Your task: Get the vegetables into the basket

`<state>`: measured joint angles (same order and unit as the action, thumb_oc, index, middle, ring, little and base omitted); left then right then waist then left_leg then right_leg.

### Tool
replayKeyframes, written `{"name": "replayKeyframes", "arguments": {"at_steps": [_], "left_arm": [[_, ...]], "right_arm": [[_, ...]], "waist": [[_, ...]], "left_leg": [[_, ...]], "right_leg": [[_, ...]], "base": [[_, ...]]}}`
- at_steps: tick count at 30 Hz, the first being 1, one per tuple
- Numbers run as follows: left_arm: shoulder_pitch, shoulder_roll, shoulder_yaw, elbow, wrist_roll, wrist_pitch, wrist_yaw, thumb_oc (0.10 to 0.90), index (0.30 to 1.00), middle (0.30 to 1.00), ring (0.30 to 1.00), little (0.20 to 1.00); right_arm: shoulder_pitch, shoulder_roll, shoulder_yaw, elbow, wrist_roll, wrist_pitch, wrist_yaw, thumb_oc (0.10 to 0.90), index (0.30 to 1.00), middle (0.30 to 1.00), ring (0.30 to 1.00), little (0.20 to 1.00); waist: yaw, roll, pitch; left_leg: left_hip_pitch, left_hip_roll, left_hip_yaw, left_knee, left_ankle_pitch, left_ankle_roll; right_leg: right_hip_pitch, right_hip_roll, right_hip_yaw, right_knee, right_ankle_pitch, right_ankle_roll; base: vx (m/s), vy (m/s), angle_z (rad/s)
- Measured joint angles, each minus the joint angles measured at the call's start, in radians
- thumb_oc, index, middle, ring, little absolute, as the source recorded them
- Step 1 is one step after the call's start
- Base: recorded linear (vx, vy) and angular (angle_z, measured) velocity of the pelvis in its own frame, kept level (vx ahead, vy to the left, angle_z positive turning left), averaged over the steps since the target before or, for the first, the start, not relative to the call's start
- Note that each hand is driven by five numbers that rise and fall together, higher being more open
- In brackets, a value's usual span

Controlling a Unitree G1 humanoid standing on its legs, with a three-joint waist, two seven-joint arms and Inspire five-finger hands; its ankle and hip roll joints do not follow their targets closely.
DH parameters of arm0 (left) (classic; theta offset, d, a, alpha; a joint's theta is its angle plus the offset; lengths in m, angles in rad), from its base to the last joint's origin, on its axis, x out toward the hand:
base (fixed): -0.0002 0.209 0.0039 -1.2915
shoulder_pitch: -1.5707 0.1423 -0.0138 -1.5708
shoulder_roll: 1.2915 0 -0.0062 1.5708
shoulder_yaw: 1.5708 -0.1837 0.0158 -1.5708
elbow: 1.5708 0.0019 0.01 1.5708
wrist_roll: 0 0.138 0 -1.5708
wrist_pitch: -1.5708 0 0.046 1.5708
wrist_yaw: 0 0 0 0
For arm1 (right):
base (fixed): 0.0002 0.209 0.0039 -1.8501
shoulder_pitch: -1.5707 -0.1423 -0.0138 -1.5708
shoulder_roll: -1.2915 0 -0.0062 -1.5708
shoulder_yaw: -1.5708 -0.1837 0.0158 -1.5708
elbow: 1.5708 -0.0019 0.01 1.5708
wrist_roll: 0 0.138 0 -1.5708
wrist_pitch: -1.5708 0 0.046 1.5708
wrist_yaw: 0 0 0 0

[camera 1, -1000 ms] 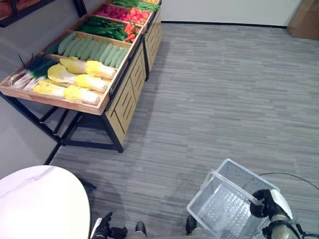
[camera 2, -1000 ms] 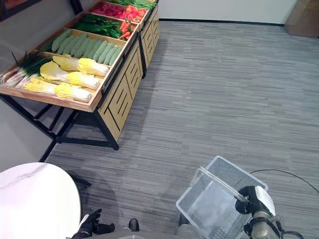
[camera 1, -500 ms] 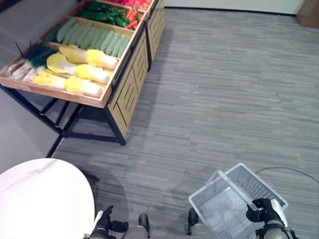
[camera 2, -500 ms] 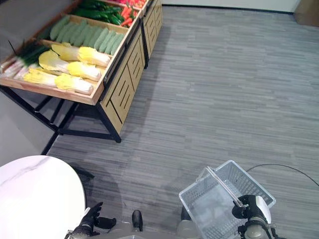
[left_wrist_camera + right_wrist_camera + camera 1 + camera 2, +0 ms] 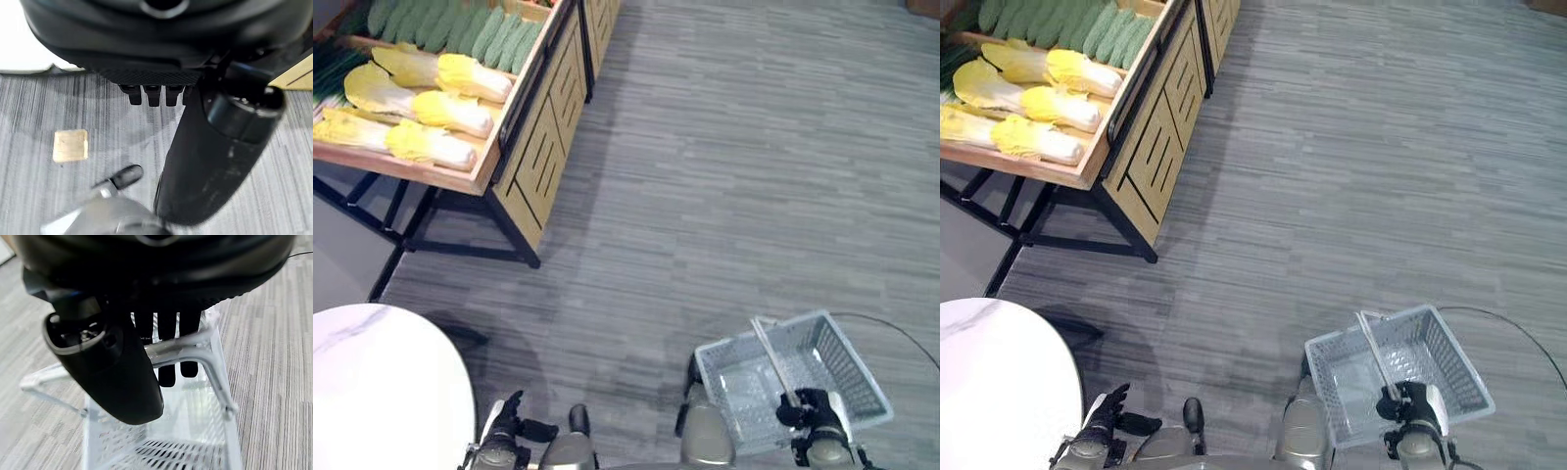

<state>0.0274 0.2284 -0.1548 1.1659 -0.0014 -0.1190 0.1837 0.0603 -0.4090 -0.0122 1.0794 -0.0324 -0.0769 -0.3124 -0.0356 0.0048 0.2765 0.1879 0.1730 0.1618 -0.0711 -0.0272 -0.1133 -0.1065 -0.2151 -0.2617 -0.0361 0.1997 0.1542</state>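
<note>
A pale grey plastic basket (image 5: 855, 371) hangs empty at the lower right, above the grey carpet. My right hand (image 5: 810, 410) is shut on its handle (image 5: 188, 343), with the fingers curled under the bar and the thumb (image 5: 112, 377) over it. The vegetables lie on a wooden display stand (image 5: 525, 147) at the upper left: yellow napa cabbages (image 5: 423, 110), green cucumbers (image 5: 460, 24) behind them, and green onions (image 5: 327, 76) at the far left edge. My left hand (image 5: 505, 432) hangs low at the bottom left, open and holding nothing, far from the stand.
A round white table (image 5: 382, 382) takes up the lower left corner, close beside my left hand. The stand rests on a black metal frame (image 5: 440, 211) with slatted wooden side panels. Open carpet lies between me and the stand. A small tan square (image 5: 71, 145) lies on the floor.
The camera has moved, so the stand has slid toward the upper left corner. The basket, tilted before, has swung round and now hangs nearly level from my right hand.
</note>
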Motion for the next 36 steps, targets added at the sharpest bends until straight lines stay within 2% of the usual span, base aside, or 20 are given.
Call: {"name": "replayKeyframes", "arguments": {"at_steps": [1,2,3,4,6,10,11,13,14,15,16,19,22,23,24,25,27,29,30,36], "left_arm": [[0.000,-0.020,0.003,0.000,0.000,-0.002,0.004,0.900,1.000,1.000,1.000,1.000],[-0.005,-0.023,0.002,-0.006,0.000,-0.002,0.003,0.900,1.000,1.000,1.000,1.000],[-0.005,-0.026,0.002,-0.008,0.000,-0.006,0.001,0.900,1.000,1.000,1.000,1.000],[-0.008,-0.030,0.002,-0.014,0.000,-0.022,0.001,0.900,1.000,1.000,1.000,1.000],[-0.018,-0.026,0.000,-0.023,-0.001,-0.029,0.002,0.900,1.000,1.000,1.000,1.000],[-0.044,-0.024,0.005,-0.027,-0.021,-0.023,0.010,0.900,1.000,1.000,1.000,1.000],[-0.055,-0.013,0.004,-0.030,-0.023,-0.020,0.012,0.900,1.000,1.000,1.000,1.000],[-0.079,-0.004,0.000,-0.046,-0.039,-0.017,0.019,0.900,1.000,1.000,1.000,1.000],[-0.084,-0.004,-0.003,-0.046,-0.039,-0.017,0.022,0.900,1.000,1.000,1.000,1.000],[-0.097,-0.003,-0.009,-0.055,-0.039,-0.022,0.032,0.900,1.000,1.000,1.000,1.000],[-0.096,-0.005,-0.009,-0.070,-0.042,-0.023,0.040,0.900,1.000,1.000,1.000,1.000],[-0.098,-0.004,-0.005,-0.045,-0.060,-0.017,0.051,0.900,1.000,1.000,1.000,1.000],[-0.098,-0.010,-0.001,-0.046,-0.067,-0.021,0.052,0.900,1.000,1.000,1.000,1.000],[-0.087,-0.025,-0.003,-0.051,-0.066,-0.019,0.055,0.900,1.000,1.000,1.000,1.000],[-0.090,-0.017,0.002,-0.040,-0.066,-0.016,0.054,0.900,1.000,1.000,1.000,1.000],[-0.095,-0.004,0.010,-0.024,-0.061,-0.016,0.055,0.900,1.000,1.000,1.000,1.000],[-0.096,0.018,0.006,-0.030,-0.053,-0.008,0.056,0.900,1.000,1.000,1.000,1.000],[-0.096,0.041,-0.002,-0.043,-0.035,-0.005,0.056,0.900,1.000,1.000,1.000,1.000],[-0.092,0.053,-0.004,-0.054,-0.035,0.002,0.056,0.900,1.000,1.000,1.000,1.000],[-0.090,0.085,-0.010,-0.057,-0.035,0.005,0.056,0.900,1.000,1.000,1.000,1.000]], "right_arm": [[-0.019,-0.025,0.001,0.009,0.000,-0.001,0.003,0.400,0.300,0.300,0.300,0.300],[-0.025,-0.034,0.001,0.005,0.000,-0.001,0.004,0.400,0.300,0.300,0.300,0.300],[-0.031,-0.045,0.002,-0.003,0.000,-0.003,0.005,0.400,0.300,0.300,0.300,0.300],[-0.033,-0.060,0.005,-0.016,-0.001,-0.009,0.006,0.400,0.300,0.300,0.300,0.300],[-0.034,-0.062,0.020,-0.015,-0.001,-0.011,0.005,0.400,0.300,0.300,0.300,0.300],[-0.052,-0.060,0.027,-0.016,0.000,-0.019,0.010,0.400,0.300,0.300,0.300,0.300],[-0.043,-0.053,0.027,-0.016,0.000,-0.025,0.010,0.400,0.300,0.300,0.300,0.300],[-0.047,-0.046,0.023,-0.004,0.005,-0.029,-0.003,0.400,0.300,0.300,0.300,0.300],[-0.046,-0.042,0.017,0.008,0.010,-0.029,-0.006,0.400,0.300,0.300,0.300,0.300],[-0.046,-0.035,0.017,0.031,0.015,-0.024,-0.008,0.400,0.300,0.300,0.300,0.300],[-0.044,-0.026,0.020,0.040,0.019,-0.023,-0.009,0.400,0.300,0.300,0.300,0.300],[-0.060,0.022,0.027,0.042,0.020,-0.032,-0.015,0.400,0.300,0.300,0.300,0.300],[-0.059,0.037,0.042,0.057,0.020,-0.034,-0.015,0.400,0.300,0.300,0.300,0.300],[-0.051,0.029,0.042,0.059,0.020,-0.036,-0.015,0.400,0.300,0.300,0.300,0.300],[-0.051,0.041,0.043,0.061,0.020,-0.033,-0.018,0.400,0.300,0.300,0.300,0.300],[-0.046,0.061,0.044,0.068,0.019,-0.033,-0.016,0.400,0.300,0.300,0.300,0.300],[-0.027,0.085,0.043,0.072,0.020,-0.033,-0.018,0.400,0.300,0.300,0.300,0.300],[-0.010,0.092,0.040,0.079,0.016,-0.032,-0.011,0.400,0.300,0.300,0.300,0.300],[-0.014,0.094,0.044,0.079,0.014,-0.031,-0.011,0.400,0.300,0.300,0.300,0.300],[-0.073,0.095,0.067,0.071,0.008,-0.021,-0.012,0.400,0.300,0.300,0.300,0.300]], "waist": [[-0.003,0.019,-0.008],[-0.001,0.019,-0.007],[-0.001,0.020,-0.009],[-0.007,0.026,-0.013],[-0.007,0.022,-0.024],[0.009,0.011,-0.020],[0.010,-0.007,-0.012],[0.040,-0.031,0.002],[0.042,-0.036,0.004],[0.042,-0.047,0.010],[0.056,-0.048,0.011],[0.080,-0.042,0.011],[0.101,-0.033,0.011],[0.097,-0.005,0.002],[0.093,-0.012,0.005],[0.095,-0.047,0.003],[0.098,-0.082,-0.005],[0.097,-0.089,-0.005],[0.101,-0.091,-0.004],[0.107,-0.109,0.000]], "left_leg": [[-0.016,0.033,-0.012,0.046,0.016,-0.010],[-0.021,0.037,-0.014,0.064,0.022,-0.011],[-0.024,0.041,-0.014,0.074,0.048,-0.018],[-0.035,0.058,-0.044,0.095,0.069,-0.051],[-0.084,0.074,-0.089,0.151,0.075,-0.068],[-0.205,0.115,-0.192,0.324,0.125,-0.120],[-0.242,0.109,-0.210,0.382,0.150,-0.118],[-0.297,0.107,-0.180,0.463,0.178,-0.113],[-0.316,0.106,-0.162,0.461,0.160,-0.118],[-0.330,0.096,-0.093,0.380,0.107,-0.102],[-0.334,0.071,-0.047,0.219,0.102,-0.084],[-0.355,0.043,-0.004,-0.003,0.153,-0.064],[-0.371,0.043,-0.007,-0.023,0.188,-0.048],[-0.355,0.040,-0.013,-0.009,0.206,-0.026],[-0.333,0.025,-0.012,-0.005,0.255,-0.010],[-0.309,-0.005,0.009,-0.004,0.237,0.008],[-0.293,-0.052,0.036,0.000,0.230,0.052],[-0.284,-0.096,0.042,0.014,0.199,0.097],[-0.283,-0.103,0.051,0.026,0.178,0.104],[-0.264,-0.131,0.084,0.061,0.127,0.140]], "right_leg": [[0.016,0.028,-0.018,0.000,-0.008,-0.028],[0.022,0.033,-0.020,0.003,-0.006,-0.039],[0.028,0.042,-0.027,0.007,-0.021,-0.043],[0.035,0.052,-0.044,0.020,-0.056,-0.039],[0.025,0.060,-0.056,0.044,-0.082,-0.050],[0.009,0.094,-0.085,0.099,-0.113,-0.095],[0.024,0.087,-0.092,0.110,-0.151,-0.101],[0.059,0.080,-0.109,0.098,-0.196,-0.151],[0.067,0.073,-0.122,0.081,-0.204,-0.156],[0.098,0.072,-0.146,0.039,-0.196,-0.158],[0.107,0.077,-0.160,0.020,-0.185,-0.153],[0.146,0.115,-0.158,-0.038,-0.184,-0.133],[0.177,0.129,-0.137,-0.055,-0.186,-0.116],[0.211,0.135,-0.113,-0.056,-0.195,-0.075],[0.234,0.116,-0.102,-0.054,-0.204,-0.061],[0.244,0.084,-0.093,-0.050,-0.209,-0.047],[0.241,0.034,-0.072,-0.025,-0.198,-0.030],[0.211,-0.018,-0.058,0.052,-0.155,-0.008],[0.200,-0.030,-0.049,0.079,-0.143,0.010],[0.119,-0.093,-0.017,0.268,-0.123,0.025]], "base": [[0.13,-0.140,-0.01],[0.23,-0.294,0.00],[0.22,-0.310,0.11],[0.20,-0.317,0.24],[0.07,-0.154,0.34],[0.13,-0.204,0.24],[0.09,-0.096,0.40],[0.24,-0.117,0.49],[0.18,-0.017,0.73],[0.24,0.063,0.66],[0.29,0.098,0.56],[0.27,0.097,-0.04],[0.28,0.154,-0.35],[0.49,0.326,-0.45],[0.38,0.296,-0.47],[0.15,0.149,-0.21],[0.12,0.140,-0.13],[0.20,0.293,0.05],[0.22,0.345,-0.02],[0.11,0.202,-0.08]]}}
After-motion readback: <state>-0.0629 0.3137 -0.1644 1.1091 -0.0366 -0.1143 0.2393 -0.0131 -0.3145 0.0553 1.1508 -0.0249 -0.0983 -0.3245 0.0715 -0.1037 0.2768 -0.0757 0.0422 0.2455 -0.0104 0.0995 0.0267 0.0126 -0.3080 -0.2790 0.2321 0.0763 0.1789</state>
